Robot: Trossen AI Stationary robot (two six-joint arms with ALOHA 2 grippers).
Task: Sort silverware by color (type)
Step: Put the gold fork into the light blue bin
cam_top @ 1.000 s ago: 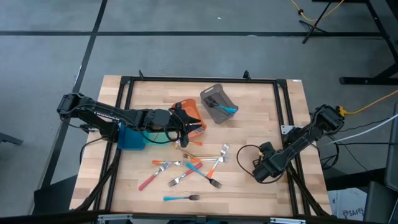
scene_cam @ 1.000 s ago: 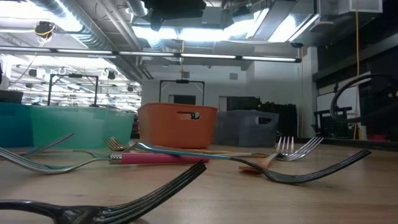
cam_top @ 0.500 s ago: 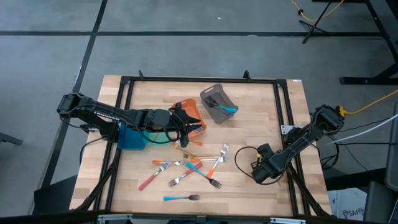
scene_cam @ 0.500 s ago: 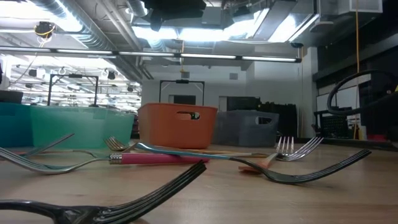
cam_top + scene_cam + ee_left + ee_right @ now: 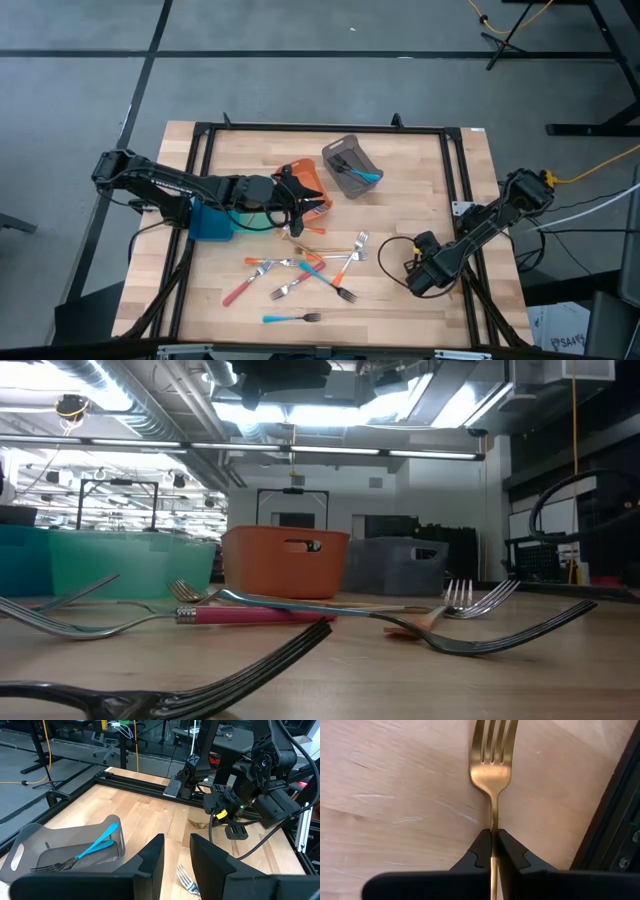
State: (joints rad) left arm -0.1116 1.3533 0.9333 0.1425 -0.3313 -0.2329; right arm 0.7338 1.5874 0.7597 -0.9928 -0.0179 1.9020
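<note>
Gold metal fork (image 5: 492,767) lay on the wooden table (image 5: 420,180) near its right edge, its neck clamped between the right gripper's (image 5: 493,845) closed fingers; lifting it toward a bin seemed next, while the left gripper (image 5: 176,865), fingers apart, hovered by the orange bin (image 5: 305,182)

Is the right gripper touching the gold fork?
Touching. The right wrist view shows the right gripper with both fingers closed on the gold fork at its thin neck.

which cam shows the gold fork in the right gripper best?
Right wrist view: the gold fork fills the frame, tines and neck clear, with the right gripper shut on its handle. Left wrist view shows only a small gold bit on the table by that arm. High view hides it under the gripper; low view doesn't clearly show it.
</note>
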